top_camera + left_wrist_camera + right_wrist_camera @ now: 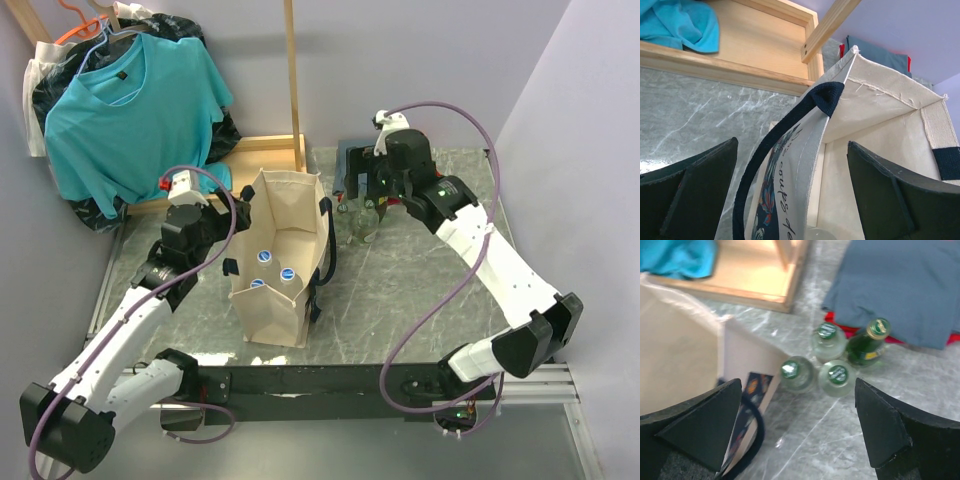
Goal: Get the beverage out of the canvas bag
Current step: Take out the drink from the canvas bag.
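Beige bag [275, 295] stands mid-table w/ three blue-capped bottles [265, 256] inside; R gripper [797, 390], wide open & empty, hovers over four loose bottles [837, 374] at bag's 2 o'clock, so it should move left over bag's opening, then drop plumb onto one inside; L gripper [791, 145], open, straddles bag rim at 10 o'clock.

Bright, even light; soft shadows; right wrist view blurred.

Worktop [400, 300]: grey marbled slab.
Middle: canvas bag [275, 290], upright.
Far edge: four bottles [837, 376] clustered by grey cloth [900, 285].
Far-left corner: wooden frame [268, 150].
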`<act>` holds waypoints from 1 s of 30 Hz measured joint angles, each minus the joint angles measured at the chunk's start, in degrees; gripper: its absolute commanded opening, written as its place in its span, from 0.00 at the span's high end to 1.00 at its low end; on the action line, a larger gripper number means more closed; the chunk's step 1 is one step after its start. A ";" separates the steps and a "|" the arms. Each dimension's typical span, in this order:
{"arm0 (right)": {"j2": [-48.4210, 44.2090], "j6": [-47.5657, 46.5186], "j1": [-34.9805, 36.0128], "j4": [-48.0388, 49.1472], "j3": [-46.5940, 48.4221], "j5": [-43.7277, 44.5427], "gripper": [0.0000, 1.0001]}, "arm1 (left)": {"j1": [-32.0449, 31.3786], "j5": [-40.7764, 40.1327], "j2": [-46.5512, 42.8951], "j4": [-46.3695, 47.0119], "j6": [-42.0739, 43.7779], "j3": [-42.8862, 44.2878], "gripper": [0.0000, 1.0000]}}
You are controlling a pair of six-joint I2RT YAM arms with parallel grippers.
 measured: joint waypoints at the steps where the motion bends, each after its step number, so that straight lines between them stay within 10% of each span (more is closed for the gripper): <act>1: -0.11 -0.22 0.04 -0.61 0.85 -1.29 0.00 | 0.00 0.13 0.07 0.00 -0.02 0.00 0.04; 16: 4.94 -4.52 13.20 -6.95 16.96 -7.15 0.01 | 0.00 0.09 -1.20 0.09 -1.42 -0.04 0.04; 30: 10.19 -4.94 22.40 -8.22 12.55 -5.97 0.02 | 0.00 -2.03 0.17 0.20 -1.38 -0.70 0.04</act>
